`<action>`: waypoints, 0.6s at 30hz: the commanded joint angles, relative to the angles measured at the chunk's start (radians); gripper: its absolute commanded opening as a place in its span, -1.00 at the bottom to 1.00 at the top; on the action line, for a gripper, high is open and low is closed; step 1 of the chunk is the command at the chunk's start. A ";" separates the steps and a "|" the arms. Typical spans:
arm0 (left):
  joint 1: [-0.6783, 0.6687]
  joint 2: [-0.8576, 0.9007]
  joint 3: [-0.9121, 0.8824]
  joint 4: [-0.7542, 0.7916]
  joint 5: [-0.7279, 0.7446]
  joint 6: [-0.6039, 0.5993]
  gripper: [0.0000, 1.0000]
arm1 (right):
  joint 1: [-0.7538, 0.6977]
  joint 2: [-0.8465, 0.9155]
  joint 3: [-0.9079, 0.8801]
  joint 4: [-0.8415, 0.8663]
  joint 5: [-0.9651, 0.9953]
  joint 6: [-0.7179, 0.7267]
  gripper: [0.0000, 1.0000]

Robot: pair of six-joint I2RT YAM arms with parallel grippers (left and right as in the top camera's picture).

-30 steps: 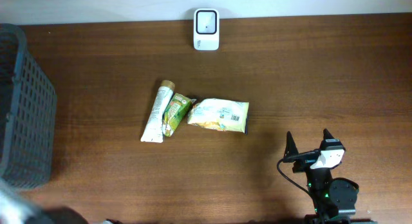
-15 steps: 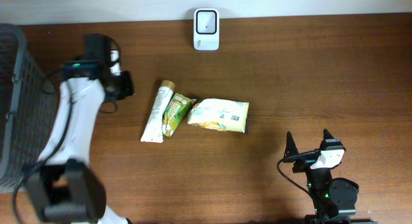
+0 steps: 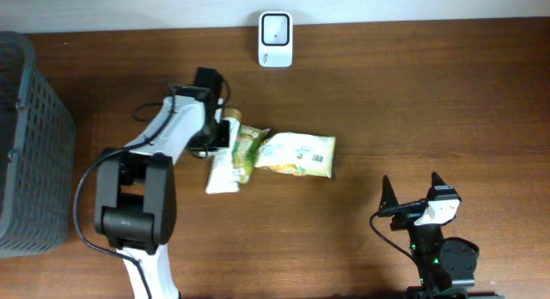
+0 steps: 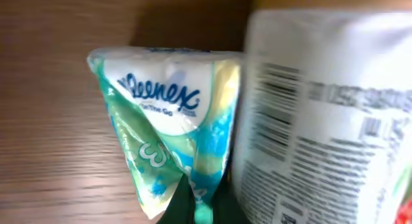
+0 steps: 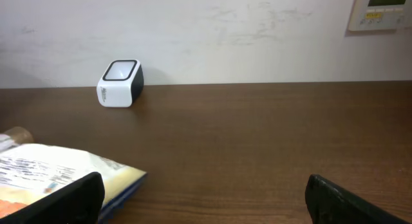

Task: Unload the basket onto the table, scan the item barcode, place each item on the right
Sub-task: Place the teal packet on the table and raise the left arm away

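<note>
Left pincer was shut, tips at the tissue pack, hold on it unclear | pack lay just beside the white tube, logo showing, mid-frame on the table | yellow packet to their right | scanner top centre | right pincer stood wide open, empty, lower right

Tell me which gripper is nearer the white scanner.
Left. The left gripper is at the packets in front of the white scanner; the right gripper is far off, front right.
</note>
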 commanded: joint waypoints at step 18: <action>0.102 0.021 0.640 -0.475 0.036 0.121 0.39 | -0.006 -0.005 -0.009 0.002 0.058 0.002 0.97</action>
